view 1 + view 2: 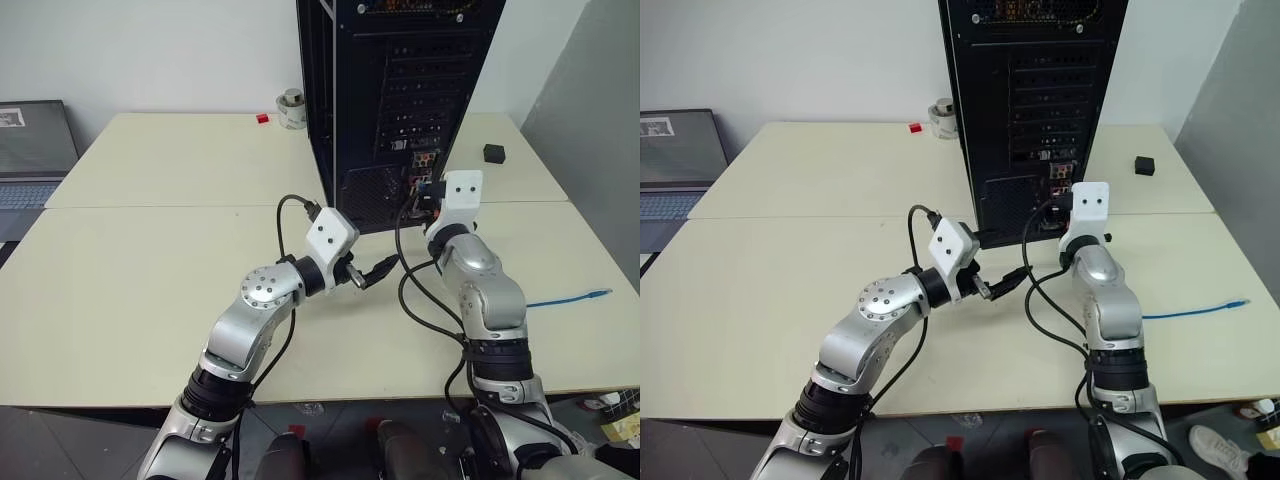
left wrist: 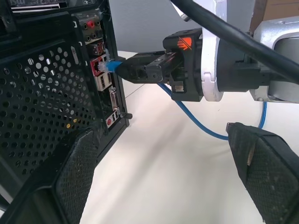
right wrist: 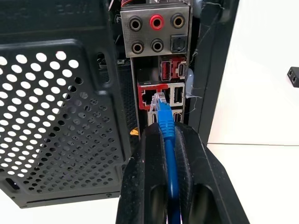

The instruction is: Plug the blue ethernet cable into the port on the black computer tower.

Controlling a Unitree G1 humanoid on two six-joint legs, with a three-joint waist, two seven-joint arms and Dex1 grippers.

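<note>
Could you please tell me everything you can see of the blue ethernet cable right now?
The blue ethernet cable is a thin, light-blue, flexible cord with a small clear plastic plug at each end. The right gripper is shut on it just behind one plug, whose tip sits at the red-framed port on the black computer tower; full seating cannot be told. Behind the gripper the cord sags to the cream table and runs off to the robot's right, its free end lying flat there.

Head eyes look down over table (image 1: 150,300), wrist views close on tower rear (image 3: 60,116)
</note>
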